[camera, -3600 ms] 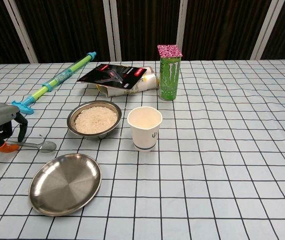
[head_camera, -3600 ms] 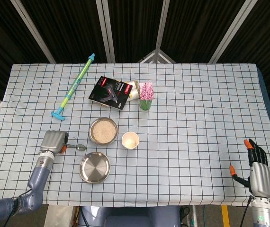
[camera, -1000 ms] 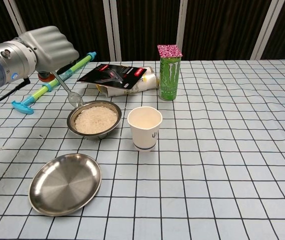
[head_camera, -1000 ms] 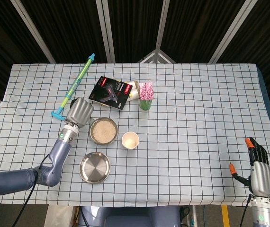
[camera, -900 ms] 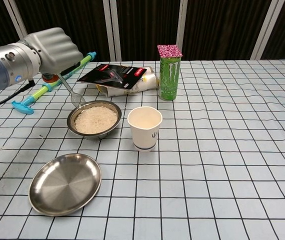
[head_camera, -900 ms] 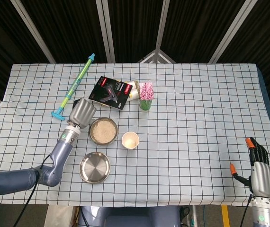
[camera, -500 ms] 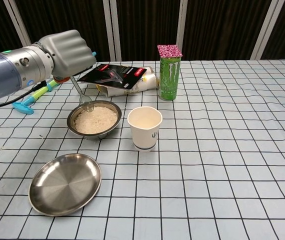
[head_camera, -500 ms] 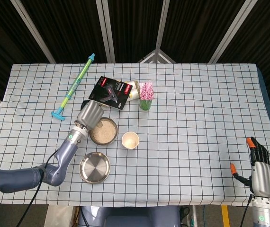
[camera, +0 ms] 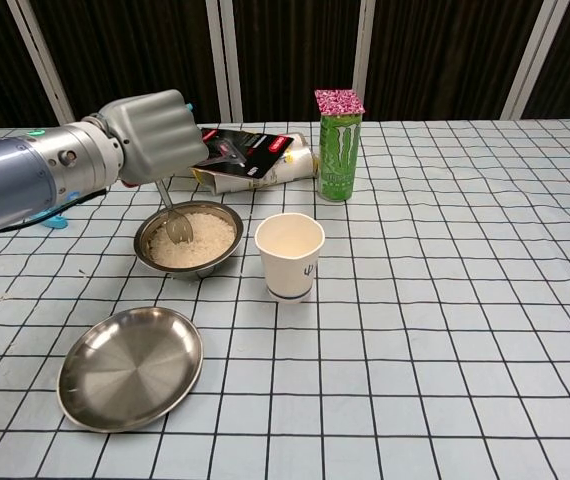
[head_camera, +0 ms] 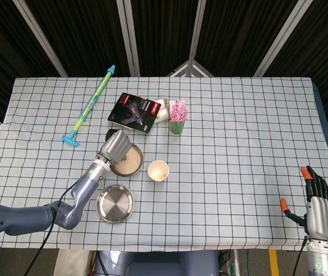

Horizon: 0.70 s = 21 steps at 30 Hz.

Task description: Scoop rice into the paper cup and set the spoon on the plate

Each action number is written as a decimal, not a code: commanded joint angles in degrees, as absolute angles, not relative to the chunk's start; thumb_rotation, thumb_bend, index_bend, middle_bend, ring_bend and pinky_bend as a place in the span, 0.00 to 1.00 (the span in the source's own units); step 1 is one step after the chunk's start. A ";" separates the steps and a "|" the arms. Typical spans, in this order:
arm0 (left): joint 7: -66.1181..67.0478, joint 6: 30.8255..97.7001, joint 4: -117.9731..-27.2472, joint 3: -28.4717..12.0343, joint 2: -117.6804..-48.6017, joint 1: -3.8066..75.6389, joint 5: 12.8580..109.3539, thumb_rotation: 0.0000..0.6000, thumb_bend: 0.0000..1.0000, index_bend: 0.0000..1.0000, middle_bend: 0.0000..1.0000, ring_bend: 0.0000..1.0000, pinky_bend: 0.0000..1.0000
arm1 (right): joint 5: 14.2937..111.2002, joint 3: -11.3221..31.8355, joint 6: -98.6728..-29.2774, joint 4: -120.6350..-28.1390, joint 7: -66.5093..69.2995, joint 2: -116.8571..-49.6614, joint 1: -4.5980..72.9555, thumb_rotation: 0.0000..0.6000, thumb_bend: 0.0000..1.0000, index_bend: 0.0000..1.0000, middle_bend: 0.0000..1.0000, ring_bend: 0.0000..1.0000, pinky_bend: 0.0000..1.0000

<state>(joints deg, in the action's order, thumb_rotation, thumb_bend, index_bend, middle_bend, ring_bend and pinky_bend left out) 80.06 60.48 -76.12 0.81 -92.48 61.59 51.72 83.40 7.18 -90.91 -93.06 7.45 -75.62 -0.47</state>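
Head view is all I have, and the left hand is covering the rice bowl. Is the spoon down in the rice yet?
Observer: Yes. In the chest view the spoon slants down out of the left hand, and its scoop end lies in the rice on the left side of the bowl.
Operator: Is the hand itself touching the bowl's rim?
Observer: No. The chest view shows the hand above the rim, with a bare stretch of spoon handle between them. Only the spoon reaches the rice.
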 commanded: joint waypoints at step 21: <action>79.65 60.39 -81.71 -2.20 -92.60 60.35 39.84 1.00 0.49 0.70 0.97 1.00 1.00 | 83.85 7.32 -91.59 -92.75 7.06 -75.81 -0.47 1.00 0.38 0.02 0.00 0.00 0.00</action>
<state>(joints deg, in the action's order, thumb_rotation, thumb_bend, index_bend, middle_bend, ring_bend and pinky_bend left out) 79.87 60.35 -81.58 -2.05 -92.43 60.40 40.30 83.86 7.33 -91.60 -92.77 7.03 -75.82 -0.47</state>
